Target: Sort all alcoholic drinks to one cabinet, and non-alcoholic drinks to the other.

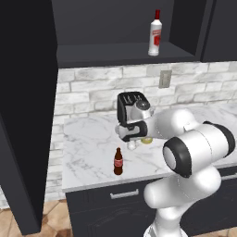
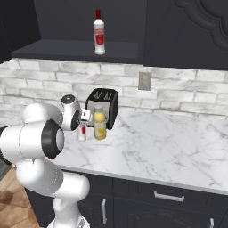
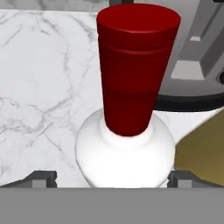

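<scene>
Landmark: the black toaster (image 2: 103,106) stood at the back of the worktop (image 2: 169,142), against the brick wall; every place below was taken from it.
Bottle in hand's reach: the second white bottle (image 3: 127,131), red cap up, stood upright on the worktop just in front of the toaster's left side, and sat between the two finger tips in the hand view.
Juice bottle: the yellow juice bottle (image 2: 99,124) stood right beside that white bottle, in front of the toaster, near enough to be brushed.
Cola bottle: the small brown bottle (image 1: 118,161) stood well forward of the toaster, close to the worktop's front edge.
Shelved bottle: one white bottle (image 1: 155,34) already stood on the open cabinet's shelf (image 1: 115,53) above the toaster.
Gripper: the gripper (image 3: 109,177) had its jaws spread as wide as they went, one tip on each side of the bottle's shoulder, and gripped nothing; whether a tip touched the glass could not be told.
Risk one: closing on the rounded shoulder rather than the straight body looked likely to let the bottle slip or tip.
Risk two: a finger or the wrist could knock the juice bottle over, it stood so close.
Risk three: a tall slim bottle carried up to the shelf could catch the shelf's edge or bump the bottle already there.
</scene>
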